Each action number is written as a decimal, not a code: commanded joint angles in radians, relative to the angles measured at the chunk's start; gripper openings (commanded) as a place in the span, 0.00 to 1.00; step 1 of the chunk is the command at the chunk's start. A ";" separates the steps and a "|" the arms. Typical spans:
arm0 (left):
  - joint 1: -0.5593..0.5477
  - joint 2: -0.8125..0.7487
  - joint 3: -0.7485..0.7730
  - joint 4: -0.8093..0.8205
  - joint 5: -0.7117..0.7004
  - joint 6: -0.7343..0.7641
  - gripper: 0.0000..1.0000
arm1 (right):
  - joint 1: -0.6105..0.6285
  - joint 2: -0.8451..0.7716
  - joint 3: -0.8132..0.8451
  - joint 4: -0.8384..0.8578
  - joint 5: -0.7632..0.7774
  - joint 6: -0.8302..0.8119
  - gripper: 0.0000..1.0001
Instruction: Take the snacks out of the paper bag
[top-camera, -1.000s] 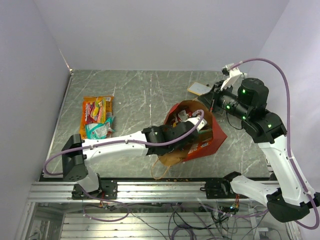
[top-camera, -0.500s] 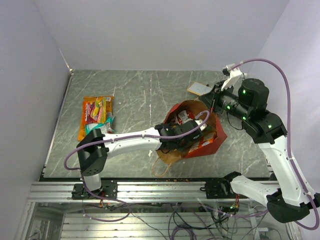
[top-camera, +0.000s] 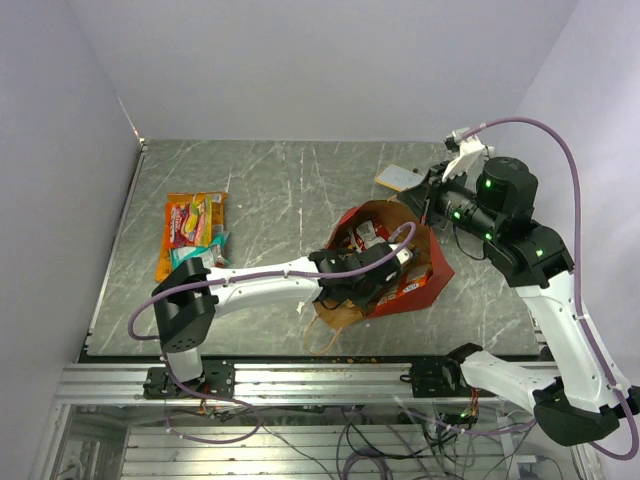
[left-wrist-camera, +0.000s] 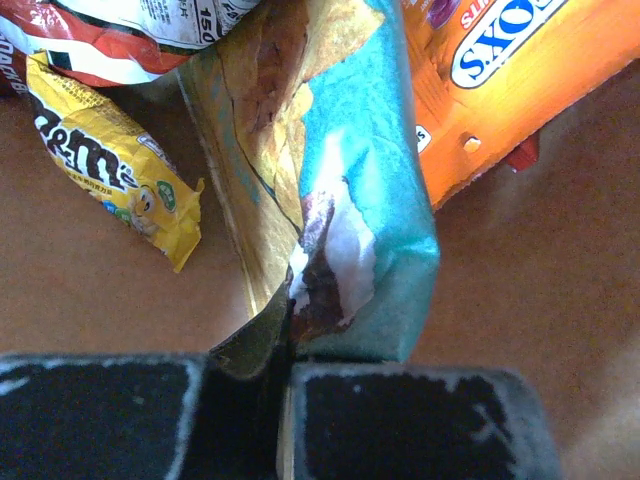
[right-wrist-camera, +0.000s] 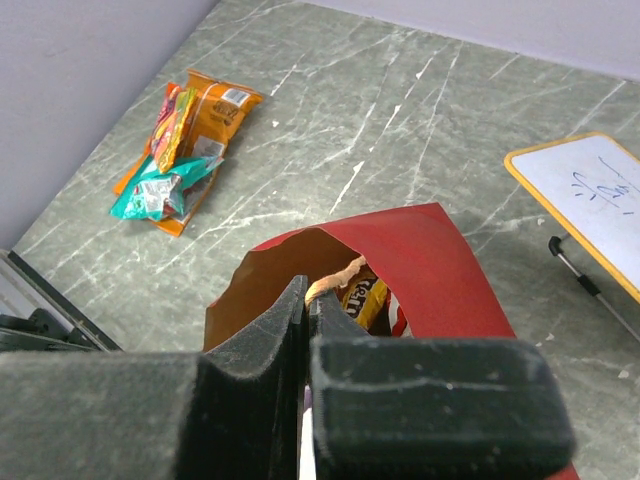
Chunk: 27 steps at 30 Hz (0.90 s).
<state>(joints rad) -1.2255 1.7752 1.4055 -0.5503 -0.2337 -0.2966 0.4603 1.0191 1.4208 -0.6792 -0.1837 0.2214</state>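
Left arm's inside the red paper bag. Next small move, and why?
Probably draw the left gripper back out of the red paper bag. Its jaws look shut on the edge of a teal-and-gold crinkly packet, and the right gripper pinches the bag's handle, holding the mouth open.

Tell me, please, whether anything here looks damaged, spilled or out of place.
The paper bag lies askew, its handle pinched by the right gripper. Inside, the left gripper clamps a teal packet that is folded and creased lengthwise. Small brown specks, perhaps crumbs, lie scattered just in front of the bag.
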 joint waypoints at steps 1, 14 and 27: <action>0.005 -0.093 0.025 0.020 0.029 -0.017 0.07 | 0.001 0.003 0.018 0.033 -0.005 -0.007 0.00; 0.011 -0.368 -0.026 0.037 0.018 -0.040 0.07 | 0.001 0.010 0.021 0.034 -0.008 -0.001 0.00; 0.050 -0.540 -0.028 0.030 0.137 -0.051 0.07 | 0.001 0.016 0.014 0.048 -0.022 0.014 0.00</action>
<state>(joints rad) -1.1919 1.3392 1.3537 -0.5972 -0.1562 -0.3264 0.4603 1.0367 1.4208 -0.6701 -0.1947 0.2276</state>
